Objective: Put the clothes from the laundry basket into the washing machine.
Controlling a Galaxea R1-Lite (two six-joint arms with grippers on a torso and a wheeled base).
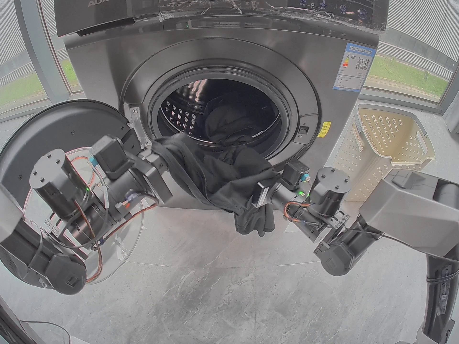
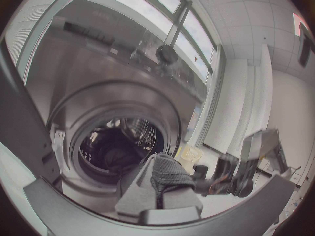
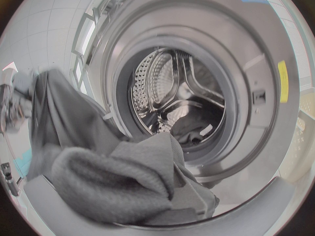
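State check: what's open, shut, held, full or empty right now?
Door, open, swung left.
Drum, dark clothes inside.
Garment, hanging between both hands before the drum.
Left hand, shut on garment.
Right hand, wrapped in garment's other end.
Basket, upright, no clothes showing.

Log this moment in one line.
left gripper: shut on garment | right gripper: shut on garment | garment: hangs outside washer mouth | drum: dark cloth inside
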